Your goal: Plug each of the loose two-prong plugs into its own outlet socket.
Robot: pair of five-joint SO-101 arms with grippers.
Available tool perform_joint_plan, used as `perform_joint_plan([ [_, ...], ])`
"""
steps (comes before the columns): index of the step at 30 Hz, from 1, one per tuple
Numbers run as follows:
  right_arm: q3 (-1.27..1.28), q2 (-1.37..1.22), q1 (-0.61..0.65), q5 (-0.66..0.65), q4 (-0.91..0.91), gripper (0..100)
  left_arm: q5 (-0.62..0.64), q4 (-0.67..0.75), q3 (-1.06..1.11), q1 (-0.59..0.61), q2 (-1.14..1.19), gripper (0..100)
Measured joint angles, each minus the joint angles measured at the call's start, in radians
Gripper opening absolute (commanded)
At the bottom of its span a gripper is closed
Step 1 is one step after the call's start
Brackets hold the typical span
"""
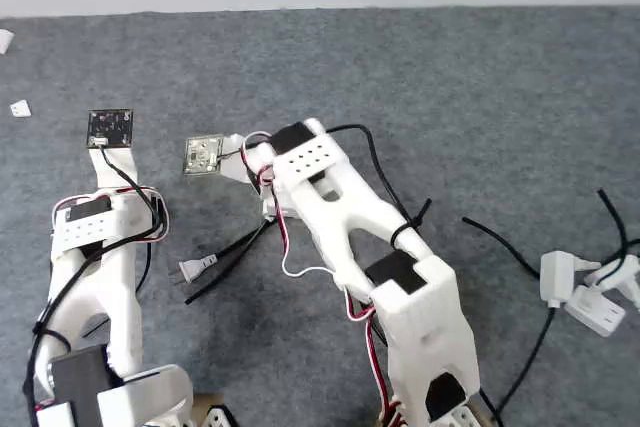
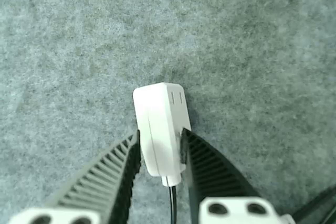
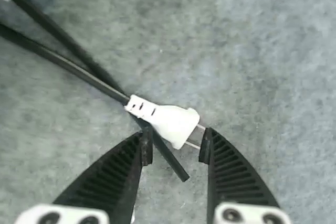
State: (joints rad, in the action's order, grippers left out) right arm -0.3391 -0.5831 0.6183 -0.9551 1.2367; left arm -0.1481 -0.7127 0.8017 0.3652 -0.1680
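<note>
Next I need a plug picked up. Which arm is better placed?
Right. The right claw, open, straddles the white plug; the left claw is open over a socket block.

The socket's cord drops out of sight between the left gripper's blurred fingers, one prong tip of the plug slips behind the right gripper's finger, and the edges cut off the black cables and the adapters.

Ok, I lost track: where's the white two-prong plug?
In the right wrist view, the white two-prong plug sits between the right gripper's jaws, lying across a black cord.
</note>
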Motion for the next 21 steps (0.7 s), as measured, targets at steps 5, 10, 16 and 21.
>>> perform_joint_plan([
  [5,-0.044,-0.014,0.011,-0.058,0.089,15.4,0.000,0.000,0.000,0.000,0.000,11],
  [10,-0.048,-0.063,0.032,-0.147,0.112,15.4,0.000,0.000,0.000,0.000,0.000,11],
  [16,-0.066,-0.083,0.046,-0.187,0.106,15.4,0.000,0.000,0.000,0.000,0.000,11],
  [21,-0.080,-0.086,0.058,-0.189,0.084,15.4,0.000,0.000,0.000,0.000,0.000,11],
])
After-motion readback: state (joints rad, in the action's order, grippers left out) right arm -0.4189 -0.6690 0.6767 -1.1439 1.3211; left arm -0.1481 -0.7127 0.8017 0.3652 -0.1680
